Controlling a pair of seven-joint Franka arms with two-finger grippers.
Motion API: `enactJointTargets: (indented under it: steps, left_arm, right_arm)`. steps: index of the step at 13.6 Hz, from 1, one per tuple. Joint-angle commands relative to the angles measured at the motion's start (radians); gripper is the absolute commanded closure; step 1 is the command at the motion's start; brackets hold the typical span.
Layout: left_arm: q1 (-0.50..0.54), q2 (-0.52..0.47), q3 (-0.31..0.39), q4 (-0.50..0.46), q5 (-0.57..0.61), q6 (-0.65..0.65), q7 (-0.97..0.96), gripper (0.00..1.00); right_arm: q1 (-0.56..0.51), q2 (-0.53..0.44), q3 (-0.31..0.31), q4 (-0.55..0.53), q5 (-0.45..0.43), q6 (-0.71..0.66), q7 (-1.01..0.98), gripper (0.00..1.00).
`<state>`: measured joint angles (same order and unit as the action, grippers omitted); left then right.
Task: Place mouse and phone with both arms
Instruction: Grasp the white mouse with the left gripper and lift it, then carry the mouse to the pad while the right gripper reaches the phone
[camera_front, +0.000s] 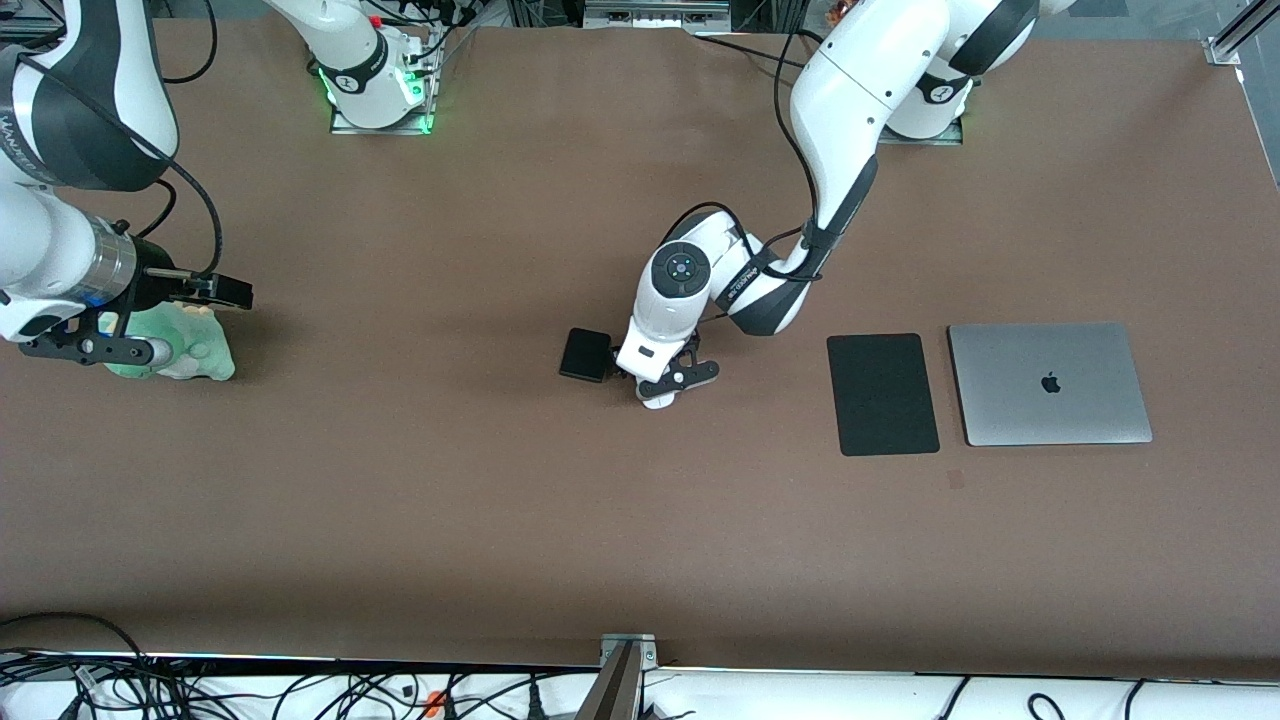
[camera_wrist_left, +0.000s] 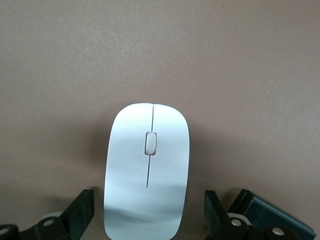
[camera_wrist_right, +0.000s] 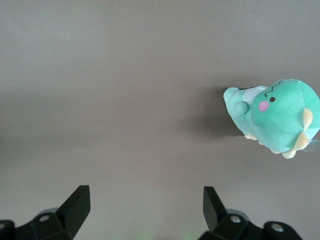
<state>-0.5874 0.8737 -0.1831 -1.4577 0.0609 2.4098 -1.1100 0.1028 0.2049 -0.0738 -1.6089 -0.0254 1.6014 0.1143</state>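
Observation:
The white mouse (camera_front: 657, 401) lies on the brown table near its middle, mostly hidden under my left gripper (camera_front: 668, 384). In the left wrist view the mouse (camera_wrist_left: 147, 170) lies between the open fingers (camera_wrist_left: 82, 207), with a gap on each side; my left gripper (camera_wrist_left: 149, 206) is low around it and not touching it. The black phone (camera_front: 586, 354) lies flat just beside the mouse, toward the right arm's end. My right gripper (camera_front: 95, 350) hangs open and empty (camera_wrist_right: 145, 200) over bare table at the right arm's end, and this arm waits.
A green plush toy (camera_front: 180, 352) lies beside my right gripper and also shows in the right wrist view (camera_wrist_right: 277, 115). A flat black mouse pad (camera_front: 882, 393) and a closed grey laptop (camera_front: 1050, 383) lie toward the left arm's end.

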Motion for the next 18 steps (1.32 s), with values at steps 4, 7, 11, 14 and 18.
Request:
enactJointTargets:
  steps: [4, 7, 11, 14, 18]
  left_arm:
    - [0.005, 0.011, 0.001, 0.03, 0.031, -0.012, 0.067, 0.52]
    - [0.033, -0.004, 0.001, 0.03, 0.033, -0.017, 0.102, 0.57]
    - [0.147, -0.074, -0.013, 0.004, 0.031, -0.076, 0.255, 0.62]
    - [0.234, -0.143, -0.013, -0.061, 0.031, -0.146, 0.413, 0.73]
    - [0.377, -0.303, -0.027, -0.303, 0.023, -0.098, 0.649, 0.74]
  right_arm:
    - [0.005, -0.007, 0.0, -0.002, 0.015, 0.003, 0.018, 0.0]
    - [0.049, -0.007, 0.0, 0.001, 0.031, 0.003, 0.096, 0.0]
    - [0.106, 0.001, -0.001, -0.002, 0.033, 0.011, 0.191, 0.0]
    - [0.141, 0.017, 0.0, 0.0, 0.051, 0.038, 0.218, 0.0]
    - [0.216, 0.079, 0.0, 0.003, 0.124, 0.109, 0.344, 0.0]
